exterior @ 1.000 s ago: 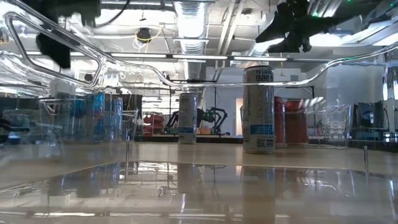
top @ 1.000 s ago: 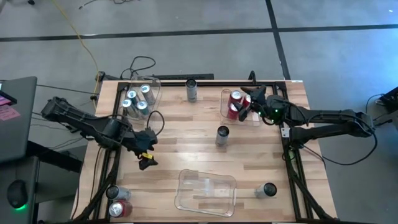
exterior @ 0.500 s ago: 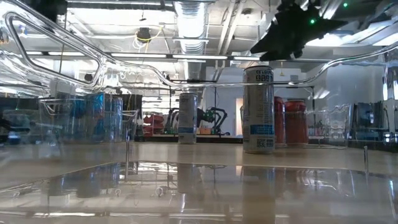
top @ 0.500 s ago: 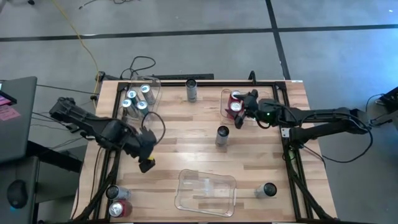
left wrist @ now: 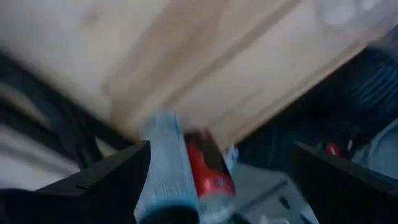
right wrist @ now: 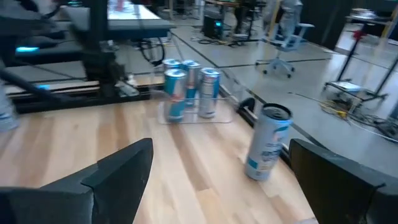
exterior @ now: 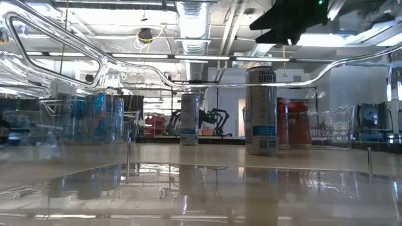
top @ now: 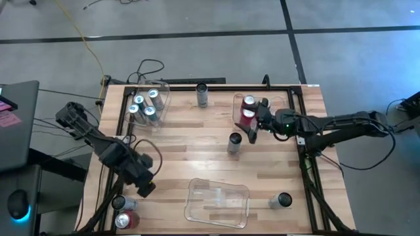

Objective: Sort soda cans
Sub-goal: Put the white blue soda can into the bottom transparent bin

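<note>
My left gripper hangs open, pointing down, over the table's near left corner. A silver-blue can and a red can stand there; the left wrist view shows the silver-blue can and the red can ahead of the spread fingers, untouched. My right gripper is open and level at the near left side of the bin of red cans. A grey can stands at mid-table just on the near side of it. Silver-blue cans fill the far left bin.
An empty clear bin lies near the front edge at the centre. One grey can stands at the far edge, another near the front right. Black frame rails run along the table's left and right edges.
My left gripper has swung from mid-left toward the near left corner and its two cans, tipping to point down and rolling about its own line. My right gripper has drifted from over the red-can bin toward the near edge and the mid-table can. Both stay open.
</note>
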### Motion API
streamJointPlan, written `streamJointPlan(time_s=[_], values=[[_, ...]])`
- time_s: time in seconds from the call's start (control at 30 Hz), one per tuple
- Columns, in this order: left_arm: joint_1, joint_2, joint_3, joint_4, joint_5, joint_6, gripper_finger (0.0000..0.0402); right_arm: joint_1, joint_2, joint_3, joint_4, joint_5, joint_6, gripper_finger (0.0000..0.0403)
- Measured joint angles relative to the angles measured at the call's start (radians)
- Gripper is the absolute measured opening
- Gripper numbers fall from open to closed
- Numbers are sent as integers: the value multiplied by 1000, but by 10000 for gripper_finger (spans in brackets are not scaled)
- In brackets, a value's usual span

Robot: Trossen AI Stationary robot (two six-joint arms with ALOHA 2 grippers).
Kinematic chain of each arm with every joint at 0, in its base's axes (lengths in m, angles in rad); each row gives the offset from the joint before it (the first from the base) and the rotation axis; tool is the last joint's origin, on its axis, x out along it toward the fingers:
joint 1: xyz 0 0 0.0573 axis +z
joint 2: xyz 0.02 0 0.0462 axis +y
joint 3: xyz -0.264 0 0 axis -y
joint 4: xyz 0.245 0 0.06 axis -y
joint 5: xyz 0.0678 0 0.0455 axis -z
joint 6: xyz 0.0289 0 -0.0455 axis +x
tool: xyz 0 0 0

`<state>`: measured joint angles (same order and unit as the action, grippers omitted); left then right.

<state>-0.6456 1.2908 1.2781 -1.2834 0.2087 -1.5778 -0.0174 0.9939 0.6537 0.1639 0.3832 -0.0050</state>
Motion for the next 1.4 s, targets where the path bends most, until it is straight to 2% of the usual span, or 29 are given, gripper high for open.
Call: streamJointPlan(time_s=[0.1,0.17,0.3,0.47,0.73,1.4], values=[[-47,5,0,-10,88,-135,374,38,0,0,-3,0,-4,392],[-82,5,0,-7,105,-211,374,57,0,0,-3,0,-6,392],[-155,5,0,-9,98,-319,374,81,0,0,-4,2,-30,392],[-234,4,0,-11,26,-403,374,90,0,0,-4,4,-30,392],[-306,15,-6,-18,-53,-470,374,89,0,0,-6,7,-28,392],[-414,132,-7,-16,-44,-505,374,90,1,1,-15,8,6,392]])
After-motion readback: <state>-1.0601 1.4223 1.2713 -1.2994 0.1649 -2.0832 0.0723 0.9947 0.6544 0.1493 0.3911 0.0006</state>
